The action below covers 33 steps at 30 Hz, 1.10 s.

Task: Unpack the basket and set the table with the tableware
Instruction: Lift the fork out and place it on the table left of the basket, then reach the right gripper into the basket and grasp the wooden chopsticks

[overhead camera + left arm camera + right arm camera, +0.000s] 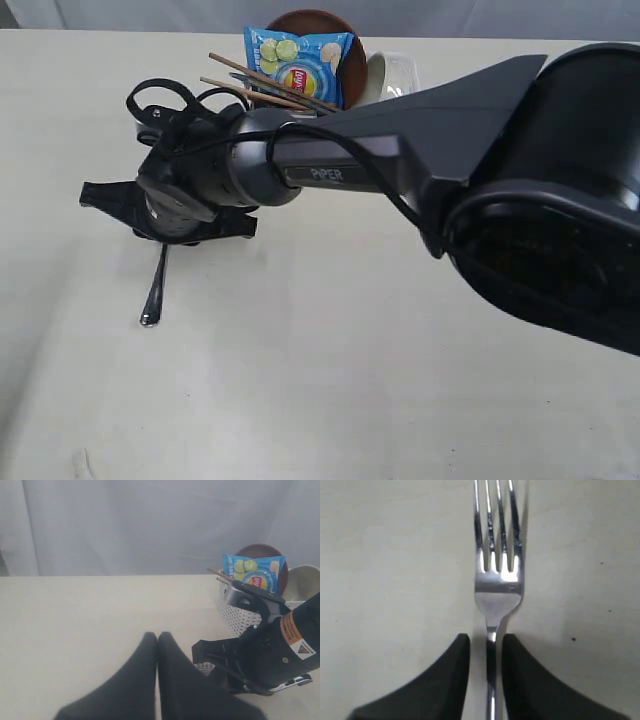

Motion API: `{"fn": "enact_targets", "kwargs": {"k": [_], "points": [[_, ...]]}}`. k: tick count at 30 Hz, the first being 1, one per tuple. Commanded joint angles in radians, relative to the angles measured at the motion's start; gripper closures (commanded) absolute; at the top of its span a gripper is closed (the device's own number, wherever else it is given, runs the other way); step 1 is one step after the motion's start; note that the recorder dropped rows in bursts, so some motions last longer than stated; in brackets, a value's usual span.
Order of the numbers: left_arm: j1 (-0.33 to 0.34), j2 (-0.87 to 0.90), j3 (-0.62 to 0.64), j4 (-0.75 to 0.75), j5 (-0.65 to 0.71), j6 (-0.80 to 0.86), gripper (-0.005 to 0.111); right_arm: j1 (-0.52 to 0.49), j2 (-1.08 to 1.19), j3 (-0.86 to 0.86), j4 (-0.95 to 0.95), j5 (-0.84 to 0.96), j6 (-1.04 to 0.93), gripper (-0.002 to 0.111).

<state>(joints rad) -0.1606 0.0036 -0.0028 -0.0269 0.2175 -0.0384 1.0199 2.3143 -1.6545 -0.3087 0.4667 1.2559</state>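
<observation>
A steel fork (pixel 497 580) lies flat on the table (pixel 330 400). My right gripper (pixel 486 645) straddles its handle with the jaws open, and a thin gap shows on each side of the metal. In the exterior view the fork's handle (pixel 155 295) sticks out from under the right gripper (pixel 165 215). The white basket (pixel 235 612) stands behind it with chopsticks (pixel 260 80), a brown plate (pixel 310 20) and an off-white bowl (pixel 385 75). My left gripper (pixel 157 637) is shut and empty, well above the table.
A blue chip bag (pixel 300 62) leans upright in the basket in front of the plate. The right arm (pixel 450 150) crosses the scene from the right and hides most of the basket. A grey curtain (pixel 125 525) hangs behind the table's far edge.
</observation>
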Motion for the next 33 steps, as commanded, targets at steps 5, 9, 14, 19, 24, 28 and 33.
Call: {"fn": "enact_targets", "kwargs": {"k": [5,9,14,19,24,28,33], "points": [[-0.001,-0.004,0.003,-0.004,-0.006,0.000,0.107,-0.003,0.016,0.003,0.008,0.027,0.003,0.070],[-0.001,-0.004,0.003,-0.004,-0.006,0.000,0.107,-0.003,-0.008,0.003,0.008,0.050,-0.017,0.070],[-0.001,-0.004,0.003,-0.004,-0.006,0.000,0.107,-0.003,-0.098,0.003,-0.054,0.121,-0.127,0.070],[-0.001,-0.004,0.003,-0.004,-0.006,0.000,0.107,-0.003,-0.239,0.003,-0.060,0.215,-0.441,0.070],[-0.001,-0.004,0.003,-0.004,-0.006,0.000,0.107,-0.011,-0.393,0.003,-0.063,0.273,-0.762,0.070],[-0.001,-0.004,0.003,-0.004,-0.006,0.000,0.107,-0.070,-0.481,0.003,-0.064,0.273,-0.930,0.070],[-0.001,-0.004,0.003,-0.004,-0.006,0.000,0.107,-0.198,-0.506,0.003,-0.053,0.309,-1.073,0.070]]}}
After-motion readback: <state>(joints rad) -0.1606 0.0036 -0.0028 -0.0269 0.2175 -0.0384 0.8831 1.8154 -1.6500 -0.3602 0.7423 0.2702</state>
